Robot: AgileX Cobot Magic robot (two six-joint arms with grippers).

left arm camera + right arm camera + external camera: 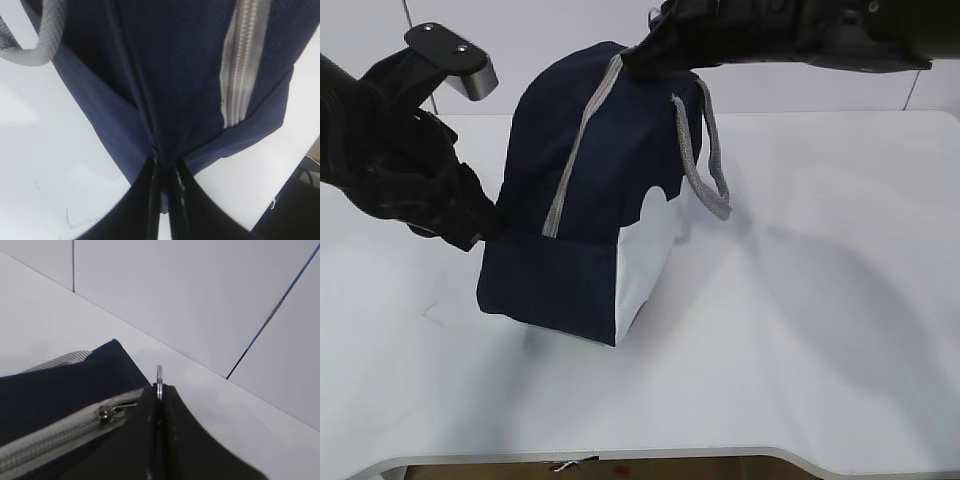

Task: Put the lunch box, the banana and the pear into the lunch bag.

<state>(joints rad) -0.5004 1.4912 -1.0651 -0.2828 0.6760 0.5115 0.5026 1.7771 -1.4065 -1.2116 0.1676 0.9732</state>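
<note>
Navy fabric lunch bag (575, 200) stands mid-frame, grey zipper (582, 140) apparently closed. Left gripper (165, 172) pinches its woven cloth; right gripper (159, 390) clamps the metal ring pull (159, 375).

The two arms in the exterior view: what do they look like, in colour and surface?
Both arms are black. The left arm is wrapped in a dark, wrinkled textured cover, with a grey-and-black camera block mounted above it. The right arm looks smoother and glossier. In the wrist views, each end effector shows two shiny black fingers tapering toward the tips.
</note>
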